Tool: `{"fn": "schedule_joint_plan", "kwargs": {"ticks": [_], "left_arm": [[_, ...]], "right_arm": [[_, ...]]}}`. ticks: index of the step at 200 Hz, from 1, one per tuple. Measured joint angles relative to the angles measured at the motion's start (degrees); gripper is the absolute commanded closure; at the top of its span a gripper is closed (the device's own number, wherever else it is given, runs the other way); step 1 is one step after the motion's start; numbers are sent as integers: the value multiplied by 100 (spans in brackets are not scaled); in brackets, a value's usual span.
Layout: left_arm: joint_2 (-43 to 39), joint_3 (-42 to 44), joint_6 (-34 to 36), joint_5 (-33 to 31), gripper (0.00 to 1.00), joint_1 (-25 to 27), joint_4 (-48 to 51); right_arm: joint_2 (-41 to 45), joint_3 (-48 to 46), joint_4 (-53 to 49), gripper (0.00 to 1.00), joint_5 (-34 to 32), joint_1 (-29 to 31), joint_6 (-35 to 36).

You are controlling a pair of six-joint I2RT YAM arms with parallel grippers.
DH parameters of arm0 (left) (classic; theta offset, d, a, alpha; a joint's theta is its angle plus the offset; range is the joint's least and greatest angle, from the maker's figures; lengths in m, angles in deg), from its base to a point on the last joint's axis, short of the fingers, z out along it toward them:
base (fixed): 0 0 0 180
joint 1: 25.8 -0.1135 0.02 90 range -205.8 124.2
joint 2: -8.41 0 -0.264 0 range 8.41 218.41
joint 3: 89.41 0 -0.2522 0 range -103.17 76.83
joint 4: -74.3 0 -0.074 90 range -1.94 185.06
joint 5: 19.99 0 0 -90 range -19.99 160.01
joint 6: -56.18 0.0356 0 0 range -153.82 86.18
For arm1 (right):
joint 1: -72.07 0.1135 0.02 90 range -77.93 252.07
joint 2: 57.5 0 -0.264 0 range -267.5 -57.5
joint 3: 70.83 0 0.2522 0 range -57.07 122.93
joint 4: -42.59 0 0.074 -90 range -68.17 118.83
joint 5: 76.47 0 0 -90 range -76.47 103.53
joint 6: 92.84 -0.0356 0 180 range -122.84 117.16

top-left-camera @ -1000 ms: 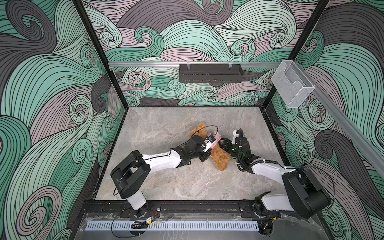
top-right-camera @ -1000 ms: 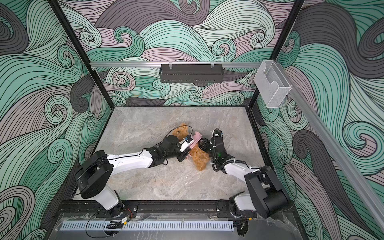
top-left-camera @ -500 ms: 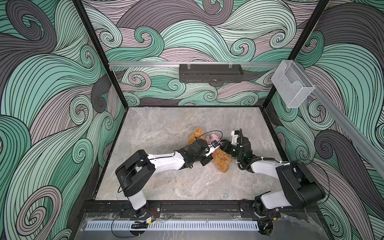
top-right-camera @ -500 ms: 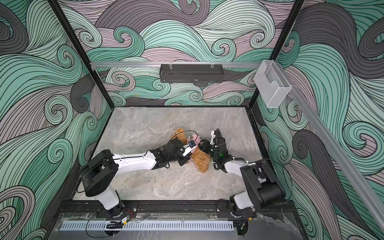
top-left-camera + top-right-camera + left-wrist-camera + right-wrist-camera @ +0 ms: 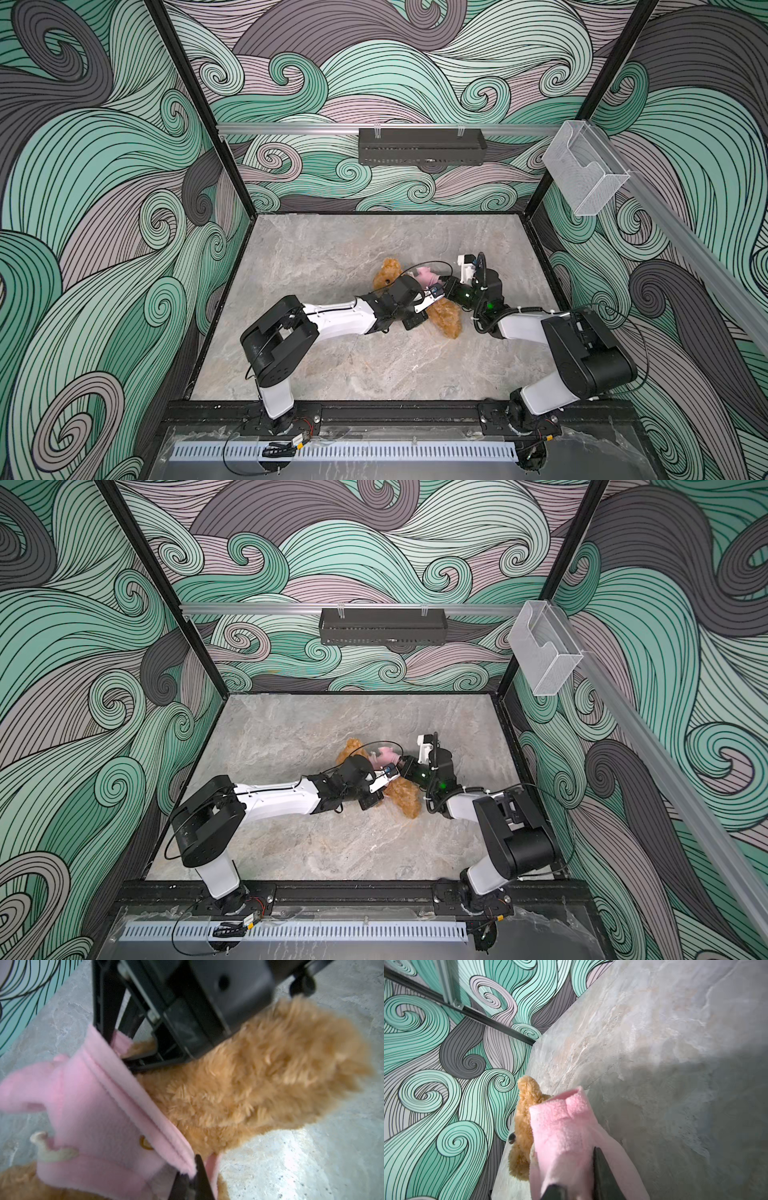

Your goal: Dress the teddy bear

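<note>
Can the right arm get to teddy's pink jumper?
Looks like yes: the right pincer has the pink jumper between its fingers, beside the teddy bear, and nothing blocks it.

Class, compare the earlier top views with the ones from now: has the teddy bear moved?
Yes, slightly. In both top views the head of the teddy bear has shifted leftward and away from the back edge of the table.

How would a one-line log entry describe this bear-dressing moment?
step: dressing | teddy bear: lying down | pink garment: around upper body | left gripper: shut on hem | right gripper: closing on garment
</note>
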Motion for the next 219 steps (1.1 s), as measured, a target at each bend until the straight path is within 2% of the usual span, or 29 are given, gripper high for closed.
{"fn": "schedule_joint_plan", "kwargs": {"ticks": [18, 35, 53, 68, 88, 114, 149, 183, 219], "left_arm": [[-177, 76, -240, 345, 64, -33, 129], [-444, 168, -476, 629, 59, -125, 267], [-933, 199, -723, 955, 54, -417, 446], [-1456, 199, -898, 1215, 43, -758, 514], [-2177, 199, -1008, 1322, 32, -1147, 625], [-2756, 101, -695, 1180, 21, -1370, 1058], [-2577, -470, 33, 1228, 14, -1580, 2083], [-2022, -1128, 782, 1784, 13, -1707, 2970], [-1453, -1250, 1158, 2470, 15, -1709, 3394]], "right_arm": [[17, 120, 173, 86, 313, -129, 420], [129, 249, 133, 88, 693, -216, 935], [323, 391, -162, 92, 1126, -238, 1515], [439, 527, -409, 92, 1521, -238, 1893], [492, 713, -629, 92, 2022, -232, 2245], [509, 903, -846, 92, 2507, -184, 2483], [774, 935, -1187, 92, 2782, 94, 2776], [1108, 938, -1532, 91, 2918, 518, 3084], [1311, 938, -1718, 91, 2953, 656, 3268]]}}
